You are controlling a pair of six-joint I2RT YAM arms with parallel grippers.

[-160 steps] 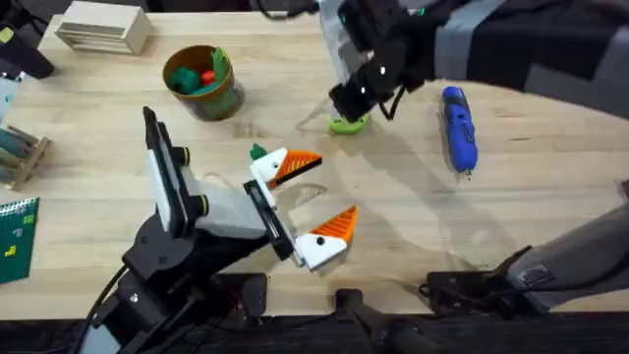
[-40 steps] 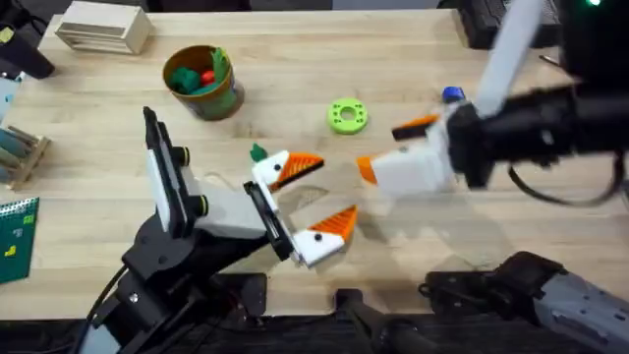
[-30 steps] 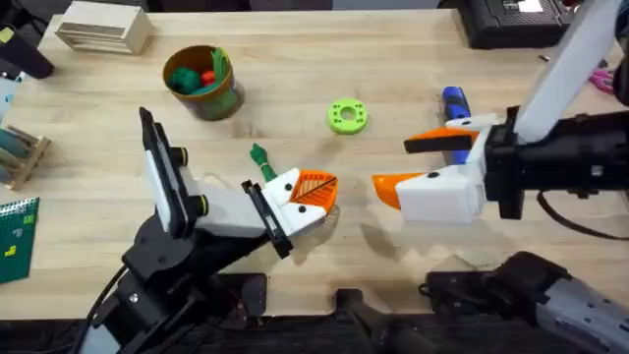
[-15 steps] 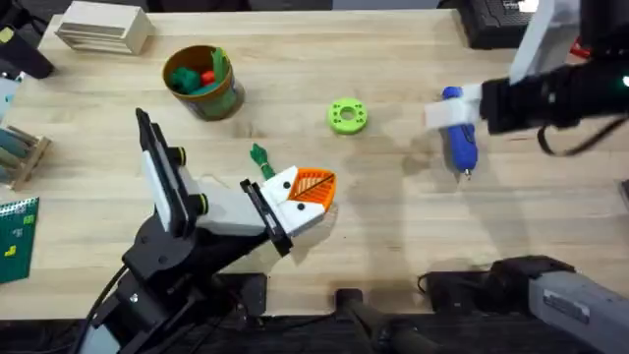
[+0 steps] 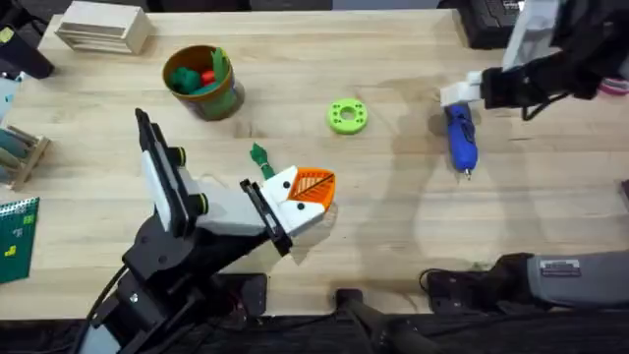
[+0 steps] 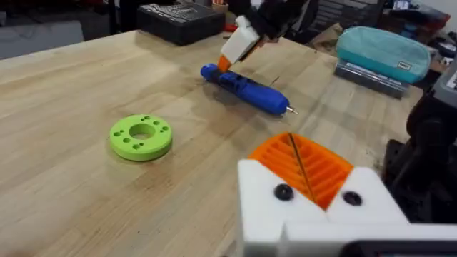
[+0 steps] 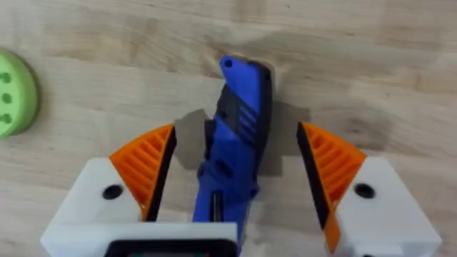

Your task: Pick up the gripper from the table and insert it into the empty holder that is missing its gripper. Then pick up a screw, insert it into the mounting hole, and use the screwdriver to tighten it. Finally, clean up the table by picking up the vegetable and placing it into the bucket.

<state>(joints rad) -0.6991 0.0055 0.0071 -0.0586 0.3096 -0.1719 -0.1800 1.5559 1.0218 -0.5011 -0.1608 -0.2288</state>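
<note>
The blue screwdriver point(image 5: 459, 139) lies at the back right of the table, bit toward me. My right gripper point(image 5: 462, 97) hovers over its far end, open, with one orange pad on either side of the blue body point(image 7: 238, 135). My left gripper point(image 5: 307, 191) rests at the table's middle, shut with nothing between its orange pads point(image 6: 303, 165). The dark green vegetable point(image 5: 258, 156) lies on the wood just beside its left side. The brownish bucket point(image 5: 222, 99) stands back left with green and red pieces inside. The once loose gripper is in its holder on my left arm, with the screw in its hole.
A lime-green ring disc point(image 5: 346, 116) lies between the two grippers, also in the left wrist view point(image 6: 141, 135). A pale box point(image 5: 102, 28) sits at the back left, a wooden rack point(image 5: 20, 153) and green card point(image 5: 14, 236) at the left edge, and a black device point(image 5: 496, 22) behind the screwdriver.
The right arm swung from the table's middle to the back right, over the screwdriver. The left gripper shut about a second ago and has stayed put since.
</note>
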